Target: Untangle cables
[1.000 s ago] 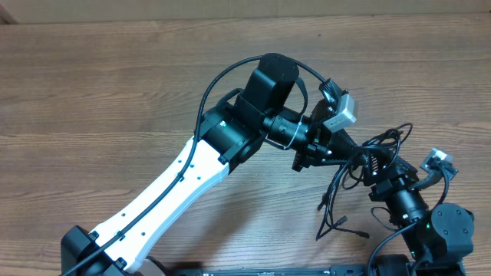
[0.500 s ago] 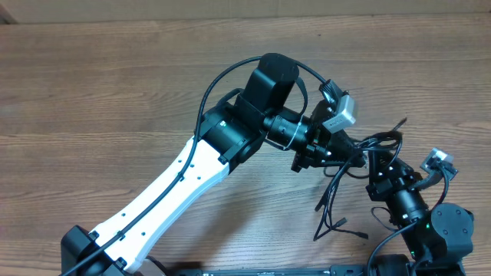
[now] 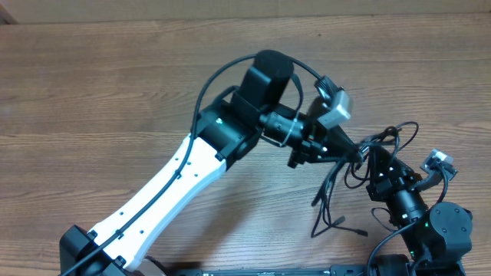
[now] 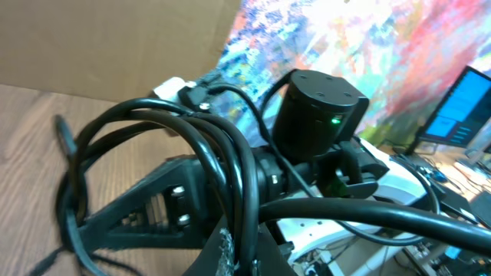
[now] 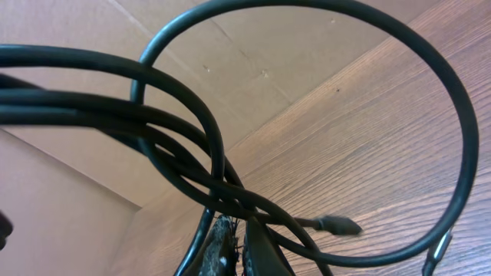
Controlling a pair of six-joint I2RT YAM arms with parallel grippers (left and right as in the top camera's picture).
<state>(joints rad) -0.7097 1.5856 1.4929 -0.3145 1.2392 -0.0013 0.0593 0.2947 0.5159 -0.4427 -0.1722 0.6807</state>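
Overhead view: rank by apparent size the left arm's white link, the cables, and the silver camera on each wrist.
1. white link
2. cables, as a bundle
3. left wrist camera and right wrist camera: near alike; the left may be nearer the lens, so unranked.

No readable text, labels, brands or numbers in any view.
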